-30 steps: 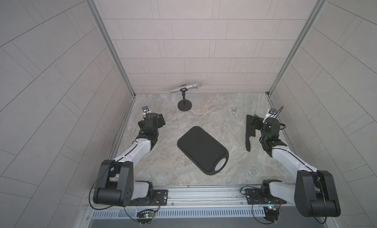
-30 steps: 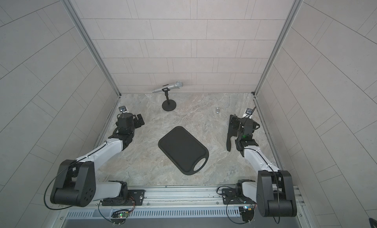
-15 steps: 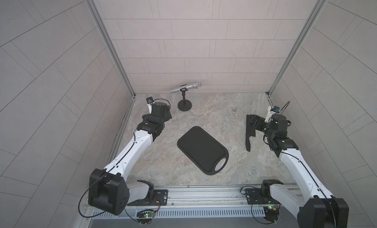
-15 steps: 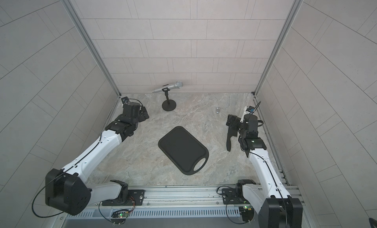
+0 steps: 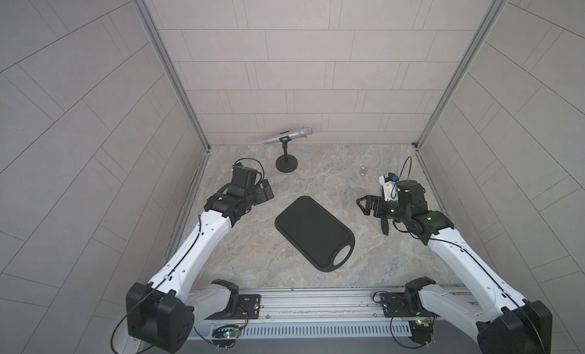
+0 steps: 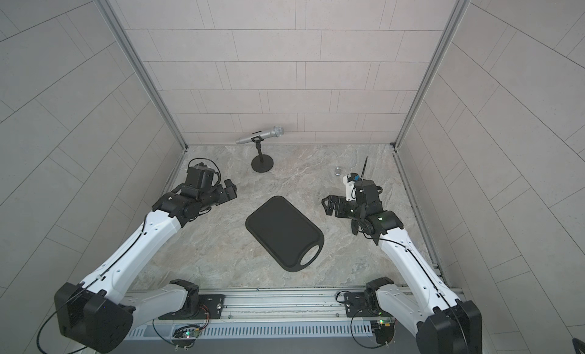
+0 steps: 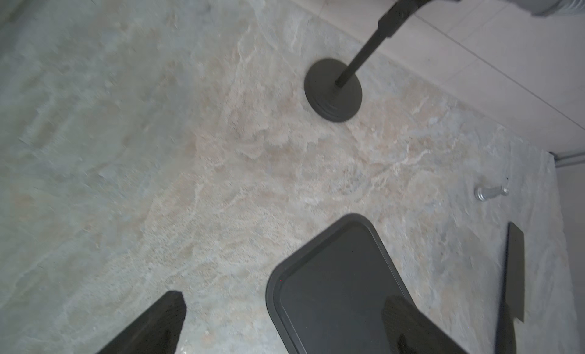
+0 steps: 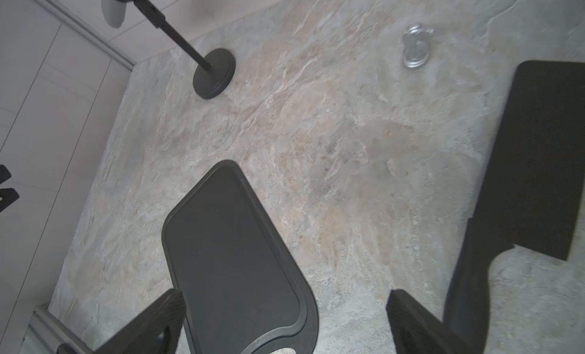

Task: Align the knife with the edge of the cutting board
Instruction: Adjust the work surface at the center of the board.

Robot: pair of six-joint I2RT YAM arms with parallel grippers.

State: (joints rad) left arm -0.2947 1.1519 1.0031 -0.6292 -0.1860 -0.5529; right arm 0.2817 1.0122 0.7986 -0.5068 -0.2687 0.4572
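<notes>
Right wrist view: your right gripper [image 8: 285,305] hangs wide open and empty. The knife [image 8: 531,165] lies flat on the stone tabletop [image 8: 316,130], well apart from the cutting board [image 8: 234,257] on that arm's side. Your left gripper [image 5: 267,193], equally spread and empty, hovers off the board's opposite side.

Top views look steeply down over everything; wrist views sit low, both facing the cutting board [image 7: 332,282].

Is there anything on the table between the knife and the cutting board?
Nothing visible does. Only bare table lies between the knife and the cutting board; the small metal piece sits farther back.
</notes>
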